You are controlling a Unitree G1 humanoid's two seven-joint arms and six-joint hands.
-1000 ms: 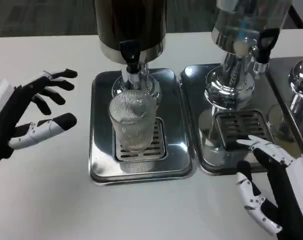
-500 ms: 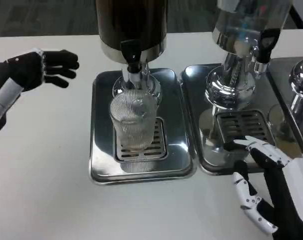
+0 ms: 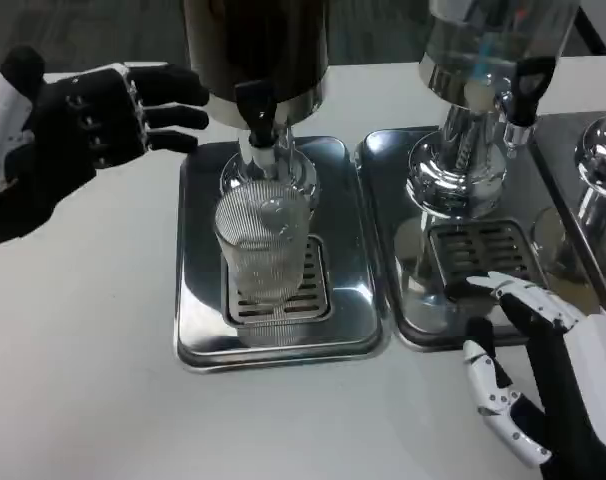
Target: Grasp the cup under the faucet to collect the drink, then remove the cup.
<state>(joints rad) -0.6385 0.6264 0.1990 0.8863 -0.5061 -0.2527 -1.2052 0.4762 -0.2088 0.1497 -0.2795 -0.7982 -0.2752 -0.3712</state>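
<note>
A ribbed clear cup (image 3: 264,247) stands upright on the drain grate of a steel tray (image 3: 198,300), right below the black faucet (image 3: 257,108) of a dark drink dispenser (image 3: 255,45). My left hand (image 3: 88,120) is raised at the upper left, fingers stretched toward the dispenser and the faucet, holding nothing. My right hand (image 3: 543,375) hovers open at the lower right, near the front edge of the neighbouring tray, well clear of the cup.
A second dispenser (image 3: 483,60) with a clear tank stands on its own steel tray (image 3: 383,200) to the right. A third chrome stand (image 3: 603,160) sits at the far right edge. Bare white table (image 3: 83,350) spreads at the lower left.
My left hand has risen and swung right, from the table's left side up toward the dark dispenser's faucet. The right hand has barely moved. The cup stays put.
</note>
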